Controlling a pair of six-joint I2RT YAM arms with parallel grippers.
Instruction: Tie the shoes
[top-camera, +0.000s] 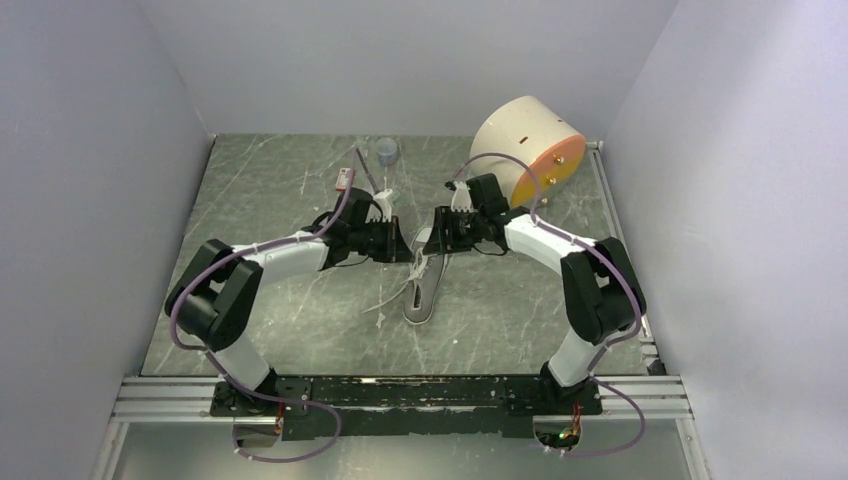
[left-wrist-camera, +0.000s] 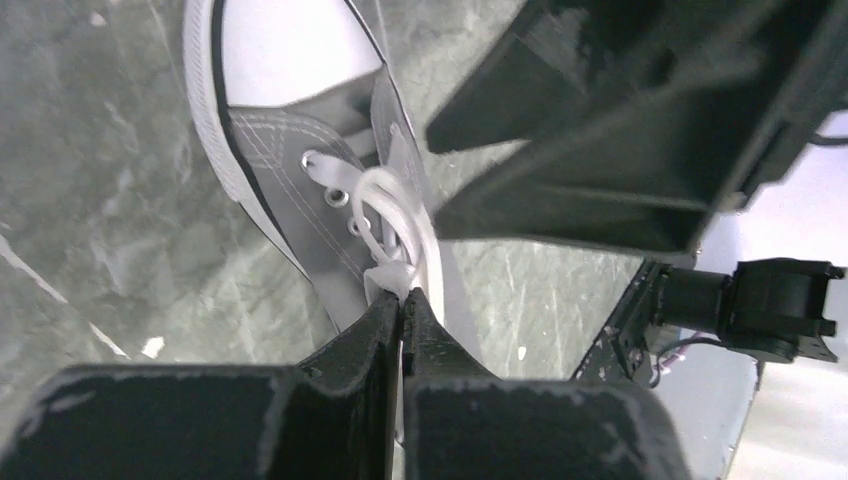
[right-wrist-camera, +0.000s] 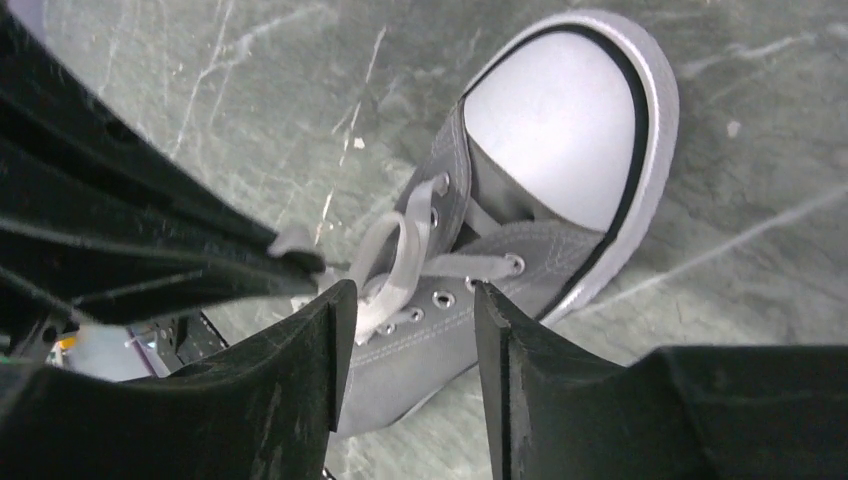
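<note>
Tension matters most, since the left gripper (left-wrist-camera: 402, 312) pinches a white lace (left-wrist-camera: 388, 205) above the grey sneaker (top-camera: 423, 292) lying on the table (top-camera: 280, 325) between both arms, so the right gripper (right-wrist-camera: 413, 345), fingers spread over the eyelets (right-wrist-camera: 441, 298), should grasp the lace without slackening it.

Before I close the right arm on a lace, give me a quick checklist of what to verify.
1. Left gripper jaws shut on lace: ok.
2. Right gripper jaws open above eyelets: ok.
3. Sneaker sole-down on table: ok.
4. Lace lined up between right jaws: cannot tell.
5. Grippers clear of each other: cannot tell, very close.
</note>
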